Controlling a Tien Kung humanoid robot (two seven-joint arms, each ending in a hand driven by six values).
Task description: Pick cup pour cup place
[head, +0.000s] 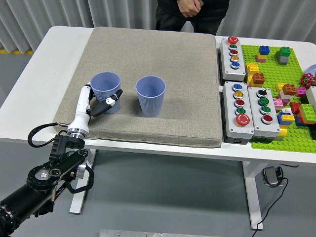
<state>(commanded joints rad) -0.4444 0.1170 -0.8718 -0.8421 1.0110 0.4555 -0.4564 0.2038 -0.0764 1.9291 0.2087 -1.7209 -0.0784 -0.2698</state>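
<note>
Left hand (98,102) at left-centre of the frame, white with black fingertips, fingers wrapped round the lower part of the left cup (105,92), gripping it. Black arm runs from the lower left corner up to that hand, with a black cable looped beside it over the table edge. Left cup is blue, upright, open top, standing on the mat (163,54) near its left edge. Right cup (150,95), same blue, upright, stands just right of the first one, apart from it, about mid-frame on the mat. Mat is grey-beige and covers most of the white table (44,64).

Right side of frame: three grey button boxes (233,52) with coloured buttons, one upper, two lower side by side, just beside the mat's right edge. Green baseplate (276,74) further right with coloured toy bricks scattered on it, running off the right edge.

Top centre: person in dark clothing standing behind the table, person's hands (190,6) clasped together, touching nothing on the table.
</note>
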